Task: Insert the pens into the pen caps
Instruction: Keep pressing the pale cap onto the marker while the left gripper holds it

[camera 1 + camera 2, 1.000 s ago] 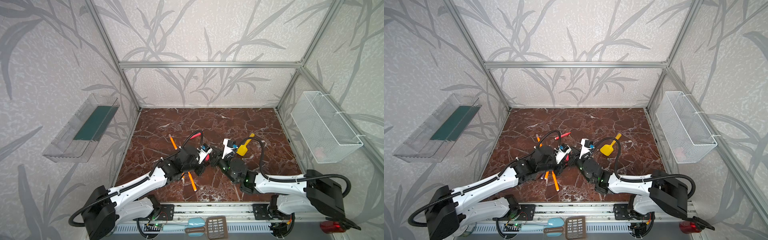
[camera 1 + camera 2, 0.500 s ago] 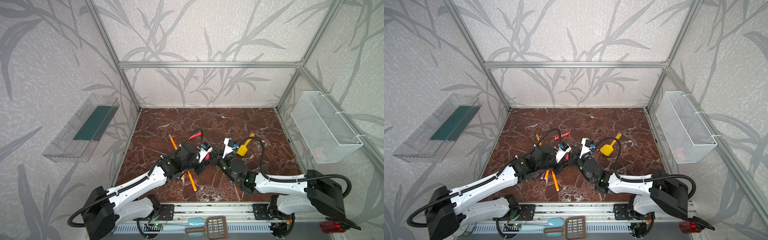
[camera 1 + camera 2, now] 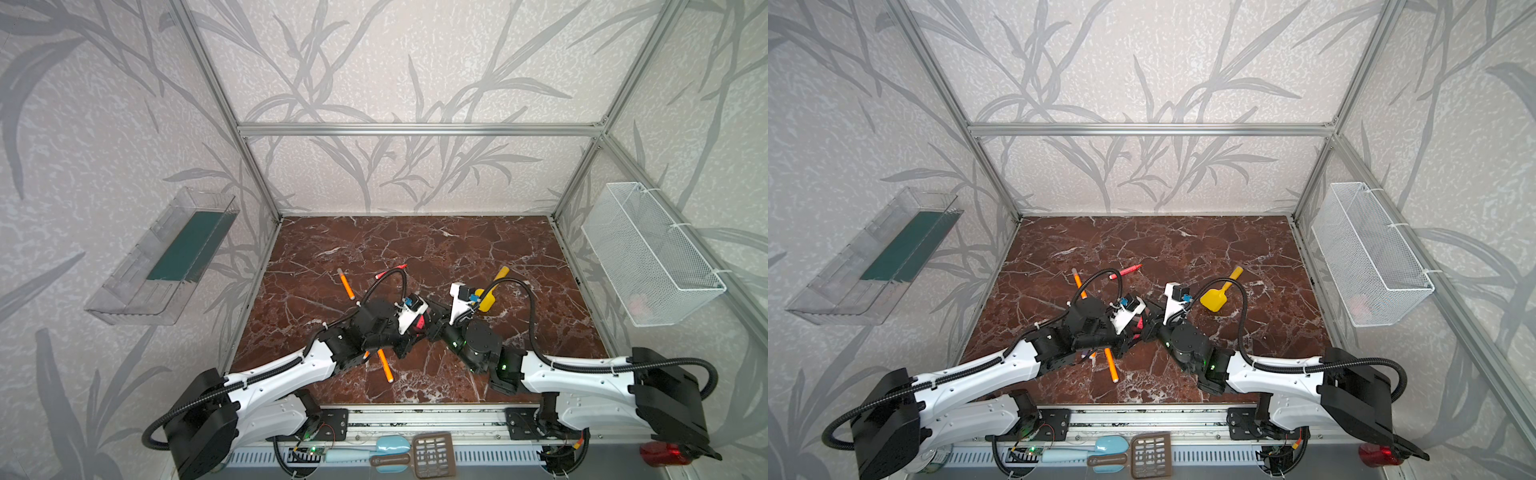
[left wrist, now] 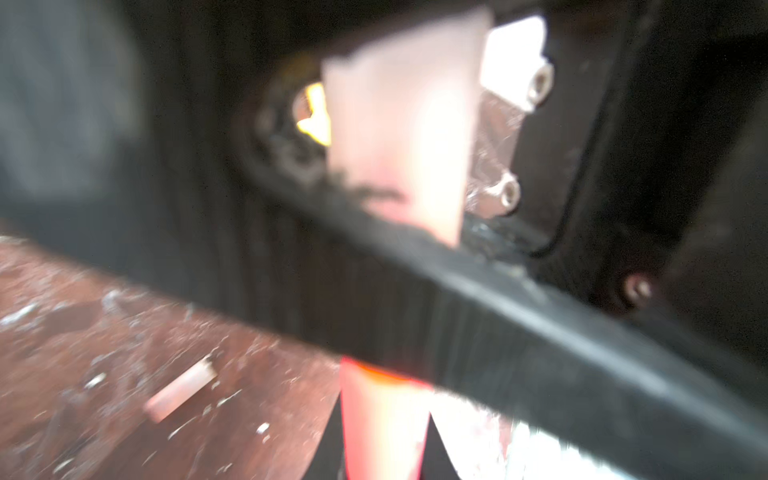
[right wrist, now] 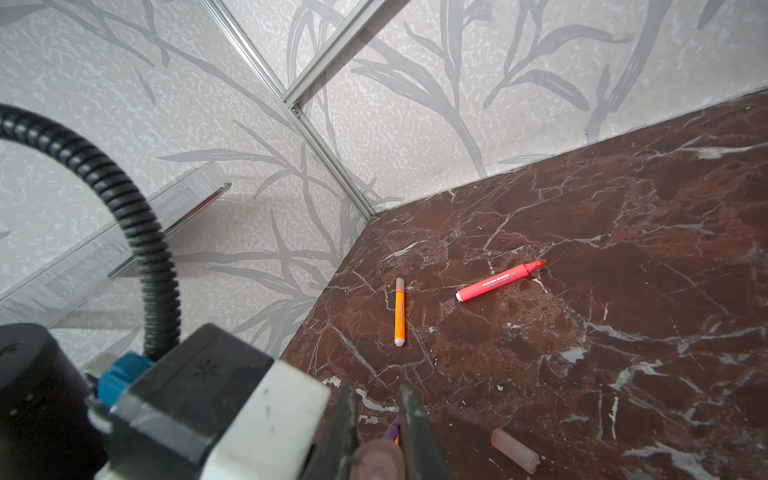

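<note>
2 white arms (image 3: 274, 374), black joints (image 3: 372, 320), ribbed black cables (image 3: 386, 276) (blue plug (image 3: 411, 301) per wrist).

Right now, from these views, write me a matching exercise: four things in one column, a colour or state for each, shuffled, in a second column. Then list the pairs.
Things:
1. spatula
2. basket
3. red pen
4. loose cap

Colour or state:
A. pale pink, a short tube
B. lying with its tip bare
C. yellow
D. white wire mesh

Pairs: 1-C, 2-D, 3-B, 4-A
</note>
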{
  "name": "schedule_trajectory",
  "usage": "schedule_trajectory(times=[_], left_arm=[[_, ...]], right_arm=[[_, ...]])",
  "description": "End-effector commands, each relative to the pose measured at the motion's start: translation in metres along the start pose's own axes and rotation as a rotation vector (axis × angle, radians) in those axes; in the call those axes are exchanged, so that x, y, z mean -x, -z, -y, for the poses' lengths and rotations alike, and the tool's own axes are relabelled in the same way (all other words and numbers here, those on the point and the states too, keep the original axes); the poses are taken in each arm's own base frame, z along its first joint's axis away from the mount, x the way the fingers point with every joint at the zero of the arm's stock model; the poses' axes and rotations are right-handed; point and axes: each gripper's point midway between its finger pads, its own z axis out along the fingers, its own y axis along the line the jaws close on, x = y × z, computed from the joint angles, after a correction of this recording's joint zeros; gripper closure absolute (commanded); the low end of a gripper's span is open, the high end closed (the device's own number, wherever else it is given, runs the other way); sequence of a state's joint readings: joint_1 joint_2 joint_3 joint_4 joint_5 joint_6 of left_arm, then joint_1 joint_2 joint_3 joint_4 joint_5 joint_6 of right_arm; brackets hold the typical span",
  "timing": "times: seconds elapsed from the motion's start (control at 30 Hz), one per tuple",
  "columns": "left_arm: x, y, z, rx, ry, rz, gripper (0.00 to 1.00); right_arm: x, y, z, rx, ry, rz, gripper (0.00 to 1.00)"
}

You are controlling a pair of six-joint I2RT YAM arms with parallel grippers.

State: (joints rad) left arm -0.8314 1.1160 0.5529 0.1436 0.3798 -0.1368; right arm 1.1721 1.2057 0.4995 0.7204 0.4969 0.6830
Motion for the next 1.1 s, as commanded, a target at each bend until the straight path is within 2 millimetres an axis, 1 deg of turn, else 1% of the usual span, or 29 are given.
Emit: schedule_trajectory(times=[0.0,0.2,0.23,0.47,0.53,0.6,0.63,0.7,0.77,0.8,0.83,0.93,1.0,1.07], left_arm=[[0.115,0.038,-0.023,0.115,0.043,0.494,1.0],[0.094,0.023,-0.024,0.114,0.069,0.452,1.0],[0.091,0.021,-0.025,0.122,0.071,0.446,1.0],[0.08,0.013,-0.031,0.158,0.078,0.417,1.0],[0.079,0.014,-0.035,0.186,0.082,0.42,1.0],[0.08,0.017,-0.041,0.227,0.09,0.426,1.0],[0.082,0.019,-0.046,0.258,0.094,0.436,1.0],[0.089,0.027,-0.052,0.307,0.089,0.465,1.0],[0.103,0.04,-0.058,0.362,0.073,0.525,1.0],[0.111,0.047,-0.058,0.374,0.058,0.563,1.0],[0.12,0.054,-0.055,0.372,0.037,0.607,1.0],[0.143,0.071,-0.043,0.347,-0.023,0.71,1.0],[0.154,0.08,-0.037,0.342,-0.066,0.766,1.0],[0.163,0.09,-0.036,0.365,-0.106,0.827,1.0]], right_arm=[[-0.075,0.028,0.008,0.039,0.094,-0.301,1.0],[-0.068,0.03,0.009,0.053,0.067,-0.295,1.0],[-0.067,0.03,0.01,0.052,0.063,-0.293,0.98],[-0.062,0.03,0.013,0.045,0.051,-0.286,0.92],[-0.062,0.031,0.014,0.042,0.052,-0.289,0.93],[-0.065,0.032,0.014,0.039,0.055,-0.311,1.0],[-0.069,0.033,0.014,0.041,0.061,-0.335,1.0],[-0.079,0.034,0.013,0.046,0.052,-0.382,1.0],[-0.09,0.035,0.013,0.067,0.022,-0.415,1.0],[-0.094,0.036,0.013,0.078,-0.003,-0.42,1.0],[-0.096,0.037,0.011,0.105,-0.032,-0.419,1.0],[-0.098,0.042,-0.006,0.206,-0.077,-0.43,1.0],[-0.097,0.044,-0.015,0.24,-0.089,-0.447,1.0],[-0.098,0.045,-0.019,0.26,-0.101,-0.455,1.0]])
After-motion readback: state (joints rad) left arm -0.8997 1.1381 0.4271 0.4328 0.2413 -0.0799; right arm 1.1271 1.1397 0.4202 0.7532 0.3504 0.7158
